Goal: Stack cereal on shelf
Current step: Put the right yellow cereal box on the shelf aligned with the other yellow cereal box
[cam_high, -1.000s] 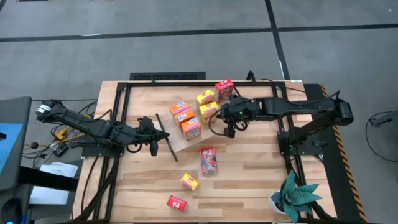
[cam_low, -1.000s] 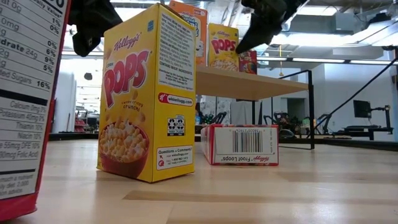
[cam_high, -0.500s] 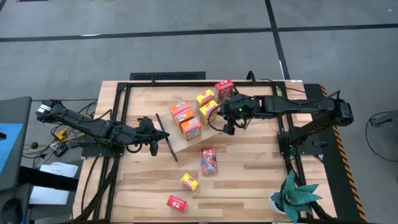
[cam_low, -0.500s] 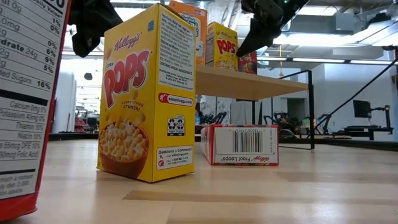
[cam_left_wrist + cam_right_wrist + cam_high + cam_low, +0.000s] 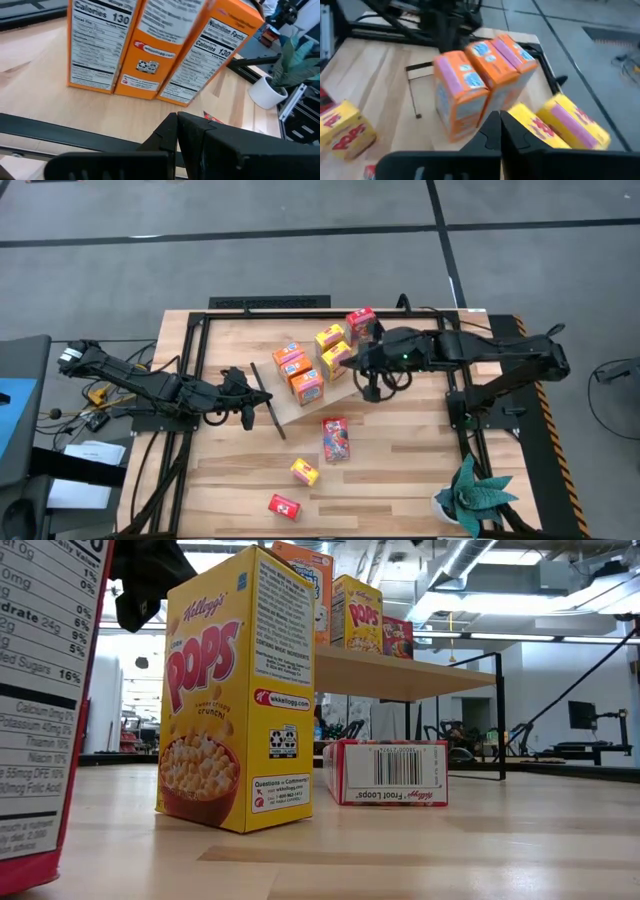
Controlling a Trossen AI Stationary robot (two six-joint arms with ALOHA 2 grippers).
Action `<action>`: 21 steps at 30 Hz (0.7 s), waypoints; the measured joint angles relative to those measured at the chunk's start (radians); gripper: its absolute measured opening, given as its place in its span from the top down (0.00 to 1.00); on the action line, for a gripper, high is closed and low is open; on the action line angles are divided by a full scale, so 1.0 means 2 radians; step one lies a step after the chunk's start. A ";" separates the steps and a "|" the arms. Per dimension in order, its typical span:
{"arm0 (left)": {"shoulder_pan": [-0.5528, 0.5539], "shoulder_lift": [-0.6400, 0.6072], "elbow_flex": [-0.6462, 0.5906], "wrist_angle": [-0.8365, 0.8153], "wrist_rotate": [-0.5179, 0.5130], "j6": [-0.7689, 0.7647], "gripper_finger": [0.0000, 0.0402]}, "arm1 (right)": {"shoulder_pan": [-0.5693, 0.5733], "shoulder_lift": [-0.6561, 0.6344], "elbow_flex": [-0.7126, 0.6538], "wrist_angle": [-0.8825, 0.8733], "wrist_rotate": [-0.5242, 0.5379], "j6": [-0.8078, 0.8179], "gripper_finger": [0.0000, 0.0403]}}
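Note:
The shelf [image 5: 285, 412] is a light-wood board with a black rod frame [image 5: 268, 402] at its left end. On it stand three orange cereal boxes [image 5: 298, 370], two yellow ones [image 5: 335, 358] and a red one [image 5: 360, 323]. A red box [image 5: 336, 439] lies flat on the table, with a yellow box [image 5: 305, 471] and another red box [image 5: 285, 506] nearer the near edge. My right gripper [image 5: 353, 367] is shut and hangs above the shelf beside the yellow boxes [image 5: 565, 125]. My left gripper [image 5: 246, 406] is shut beside the shelf's left end, facing the orange boxes [image 5: 150, 45].
A potted plant [image 5: 475, 495] stands at the table's near right corner. Black rails [image 5: 270, 303] run along the tabletop's edges. In the low view a tall yellow box [image 5: 235, 690] and the flat red box [image 5: 385, 772] stand before the shelf [image 5: 400, 675].
My right gripper has risen from beside the yellow box on the shelf, out of the low view's top. That yellow box has turned a little on the shelf, showing more of its side.

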 joint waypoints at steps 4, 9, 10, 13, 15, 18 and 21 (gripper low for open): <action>0.000 0.000 0.000 0.000 -0.020 0.000 1.00 | 0.005 0.012 0.002 0.030 0.016 -0.008 0.97; 0.000 0.000 0.000 0.001 -0.023 0.001 1.00 | 0.010 0.044 0.002 0.051 0.017 -0.018 0.94; 0.000 0.000 0.000 0.001 -0.023 0.001 1.00 | 0.012 0.053 0.003 0.057 0.017 -0.025 0.95; 0.000 0.000 0.000 0.000 -0.023 0.001 1.00 | 0.018 0.075 0.023 0.059 0.026 -0.044 0.97; 0.000 0.000 0.000 0.000 -0.023 0.001 1.00 | 0.022 0.087 0.041 0.053 0.033 -0.059 0.98; 0.000 0.000 0.000 0.000 -0.023 0.000 1.00 | 0.026 0.109 0.071 0.037 0.053 -0.081 0.97; 0.000 0.000 0.000 0.000 -0.023 0.000 1.00 | 0.026 0.126 0.100 0.001 0.070 -0.094 0.95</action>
